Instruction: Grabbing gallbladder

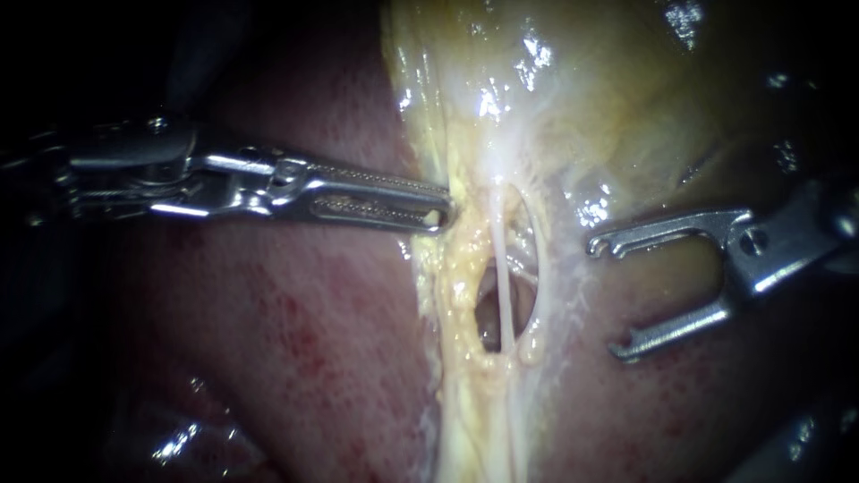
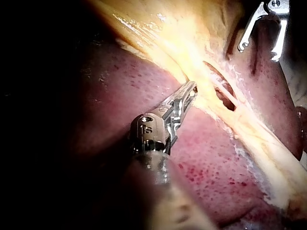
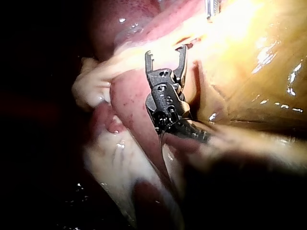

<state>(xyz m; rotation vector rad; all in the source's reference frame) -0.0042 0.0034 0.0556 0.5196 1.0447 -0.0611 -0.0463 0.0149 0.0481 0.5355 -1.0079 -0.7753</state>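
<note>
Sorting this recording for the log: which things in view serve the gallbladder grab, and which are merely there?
In the job:
- left instrument, tip at the yellowish tissue edge
- gallbladder

Merely there:
- right instrument, jaws open, holding nothing
- liver
- pale tube crossing the opening

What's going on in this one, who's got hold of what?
Two instruments are working at the pale yellow tissue band between the liver and the gallbladder. The left instrument has its tip against the band's edge, beside an opening crossed by a thin pale tube. It is unclear whether it grips anything yet. The right instrument hangs on the other side of the opening, jaws wide open and holding nothing.
</note>
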